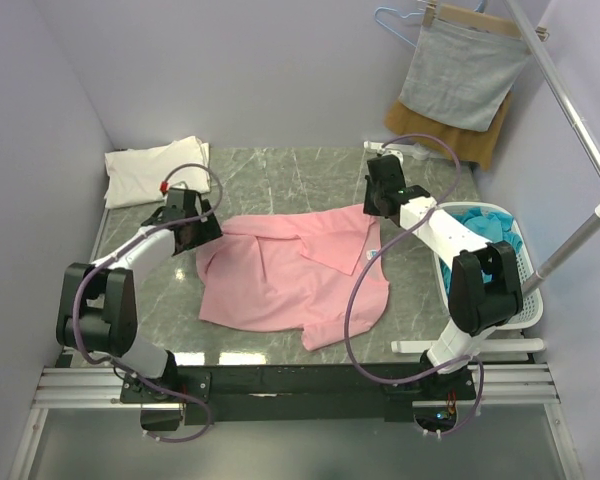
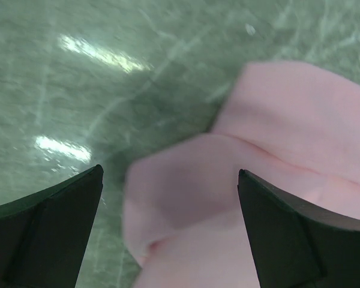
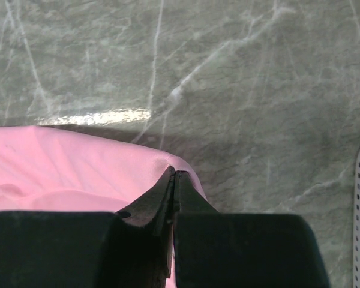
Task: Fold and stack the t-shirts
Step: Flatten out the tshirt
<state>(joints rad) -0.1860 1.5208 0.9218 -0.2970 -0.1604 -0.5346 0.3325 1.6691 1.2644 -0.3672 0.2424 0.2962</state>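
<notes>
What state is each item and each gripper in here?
Pink t-shirt: spread on the table, partly folded, rumpled.
Cream-white t-shirt: folded, far-left corner.
Teal t-shirts: crumpled in the basket.
Left gripper: open over the pink t-shirt's edge.
Right gripper: shut at the pink t-shirt's corner; grip unclear.
Grey cloth: hanging.

One pink t-shirt (image 1: 280,280), one cream-white t-shirt (image 1: 155,172), one white basket (image 1: 531,300), one grey cloth (image 1: 460,75) and one mustard-brown cloth (image 1: 492,135).
</notes>
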